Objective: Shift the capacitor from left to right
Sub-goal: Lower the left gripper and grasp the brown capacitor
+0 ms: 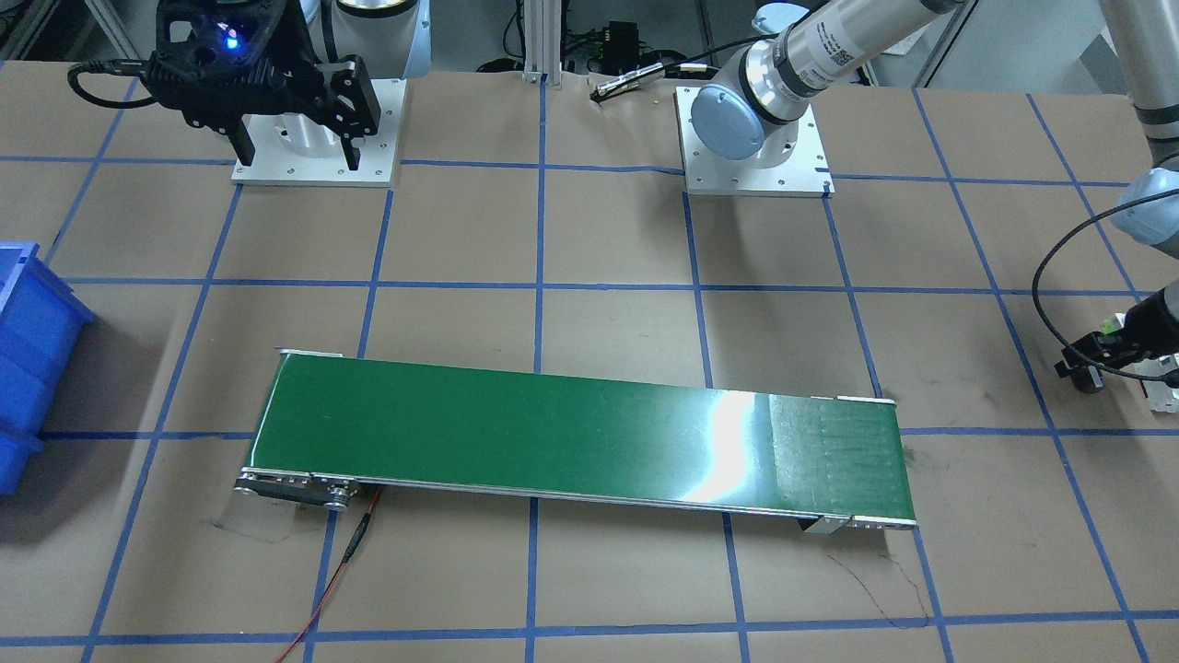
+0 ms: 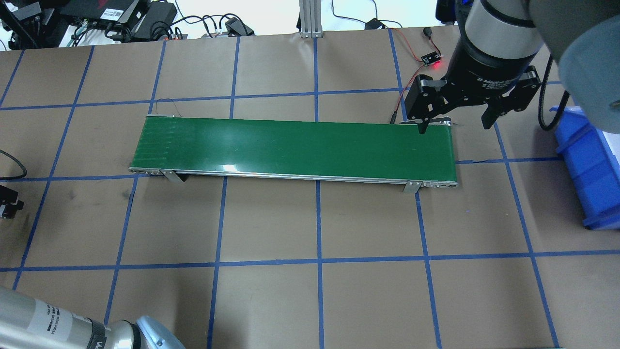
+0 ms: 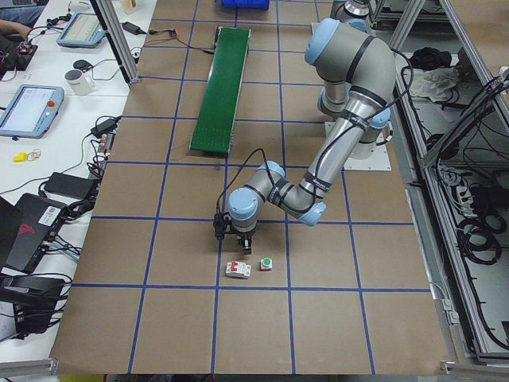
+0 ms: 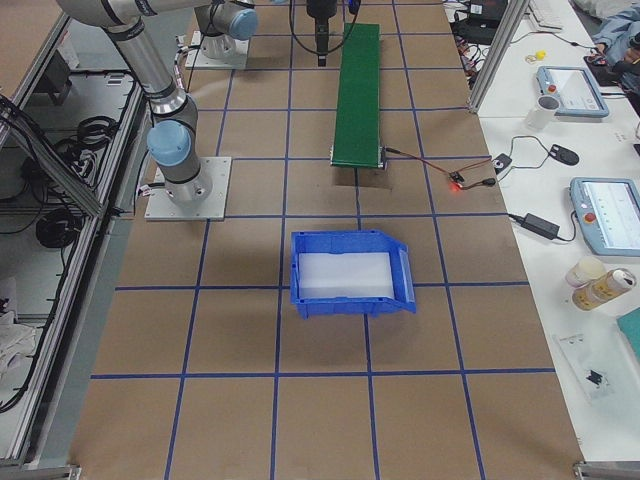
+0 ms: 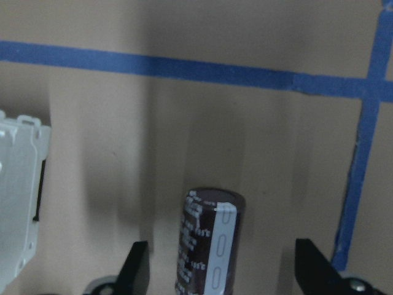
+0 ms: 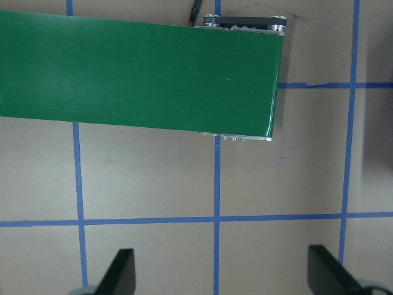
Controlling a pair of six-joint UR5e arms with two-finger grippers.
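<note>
Dark brown capacitor (image 5: 212, 243), its lower end cut off by the frame, sits on the table (image 5: 184, 123) between the left gripper's (image 5: 222, 258) spread fingers (image 5: 136, 267), touching neither. The grey part (image 5: 18, 203) beside it is cropped. The right gripper (image 2: 454, 127) hangs over the belt's (image 2: 290, 145) end, fingers wide apart.

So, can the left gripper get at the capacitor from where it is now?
Probably yes: the capacitor sits between the open fingers of the left gripper, gaps on both sides, and the light grey part lies outside them.
</note>
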